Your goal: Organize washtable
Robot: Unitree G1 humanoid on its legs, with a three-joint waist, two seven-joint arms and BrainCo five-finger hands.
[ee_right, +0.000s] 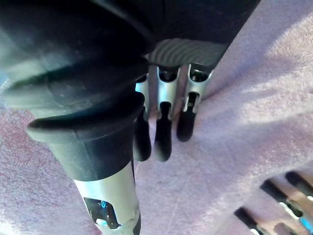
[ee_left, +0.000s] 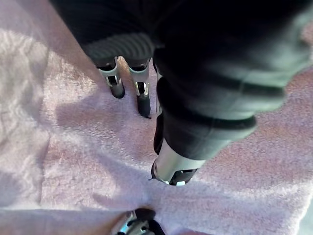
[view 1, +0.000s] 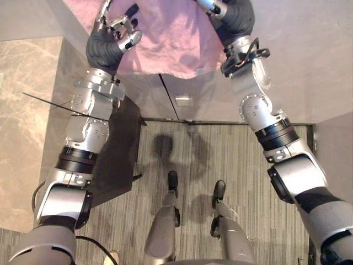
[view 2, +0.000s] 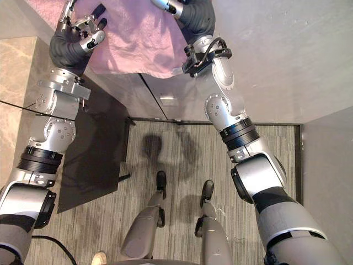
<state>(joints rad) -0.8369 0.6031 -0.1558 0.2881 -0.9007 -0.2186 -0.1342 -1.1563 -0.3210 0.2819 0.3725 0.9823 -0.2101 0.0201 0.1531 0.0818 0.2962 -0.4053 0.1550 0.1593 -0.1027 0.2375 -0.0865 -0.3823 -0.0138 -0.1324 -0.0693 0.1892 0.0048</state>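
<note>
In the left eye view, a pink towel [view 1: 171, 38] lies spread on the grey tabletop [view 1: 287, 22] at the far side. Its near hem reaches the grey cabinet front [view 1: 209, 99], above the door seam. The left hand [view 1: 118, 33] rests on the towel's left part, just inside its side edge. The right hand [view 1: 212, 6] is on the right part, partly cut off by the frame. To the right of the towel the tabletop is bare. Below the cabinet is striped carpet floor [view 1: 242, 160], with a black piece of furniture on legs by the left arm.

The right eye view shows the same layout: both hands are on the towel and well apart, with open cloth between them.

In the left wrist view, the left hand's fingers [ee_left: 116, 83] are released. Their dark tips and the thumb lie flat on the terry cloth and grasp nothing. A fingertip of the right hand shows across a fold.

In the right wrist view, the right hand's fingers [ee_right: 164, 132] are straight and released, with their tips pressing on the towel. The left hand's fingers show nearby on the same cloth.
</note>
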